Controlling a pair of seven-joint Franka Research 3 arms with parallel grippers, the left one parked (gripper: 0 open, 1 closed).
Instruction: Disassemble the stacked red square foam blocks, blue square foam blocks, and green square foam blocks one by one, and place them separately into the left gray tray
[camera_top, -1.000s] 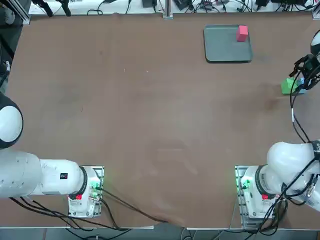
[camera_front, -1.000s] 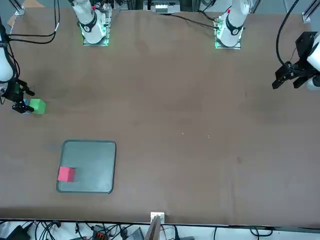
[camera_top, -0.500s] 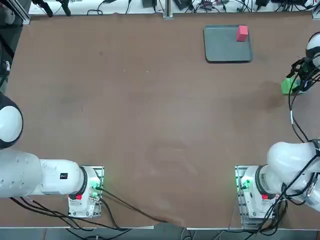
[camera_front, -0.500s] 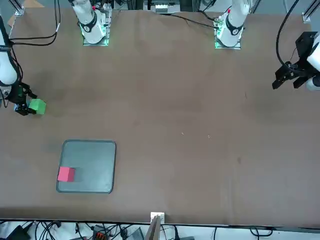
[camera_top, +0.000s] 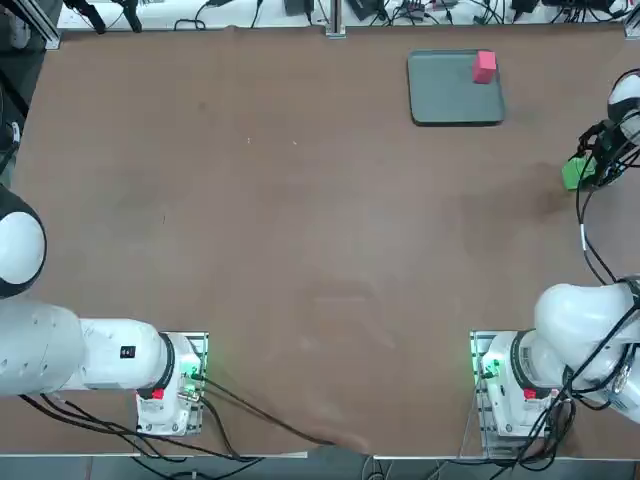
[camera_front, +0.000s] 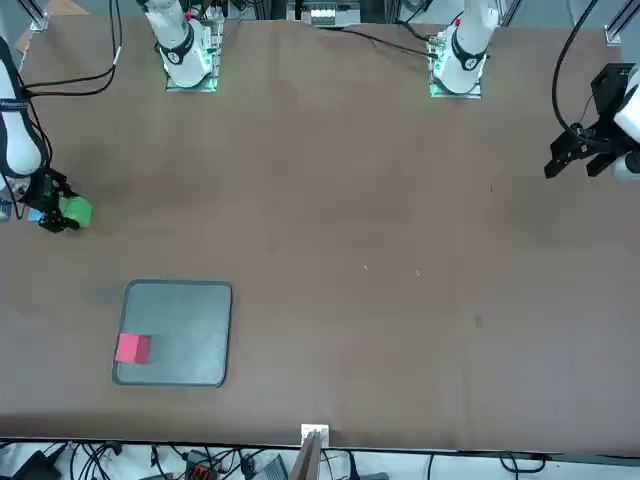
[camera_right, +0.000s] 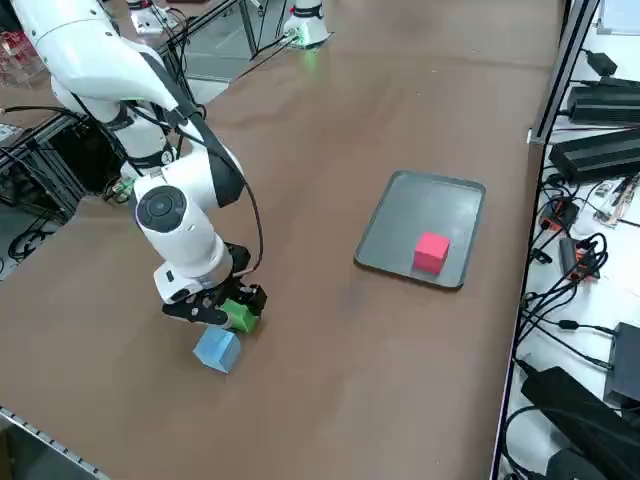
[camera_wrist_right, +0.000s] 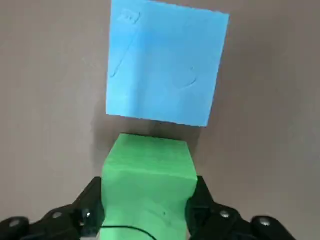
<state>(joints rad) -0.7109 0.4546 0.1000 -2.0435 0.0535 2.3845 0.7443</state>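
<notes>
My right gripper (camera_right: 225, 312) is low at the table's right edge, shut on the green square foam block (camera_right: 238, 317), with one finger against each of its sides. The wrist view shows that green block (camera_wrist_right: 147, 185) between the black fingers (camera_wrist_right: 92, 212). The blue square foam block (camera_wrist_right: 167, 67) lies on the table just beyond it, apart from the fingers. From the side the blue block (camera_right: 217, 350) sits right beside the green one. The red square foam block (camera_top: 485, 66) lies in a corner of the left gray tray (camera_top: 440, 95).
The tray (camera_right: 400, 220) lies a short way from the gripper, near the table's far edge. Cables and black boxes (camera_right: 600, 150) sit beyond that edge. The brown tabletop (camera_top: 300, 200) stretches wide to the left.
The right gripper's fingers have closed in on the green block. The wrist has shifted slightly over it; the green and blue blocks stay in place.
</notes>
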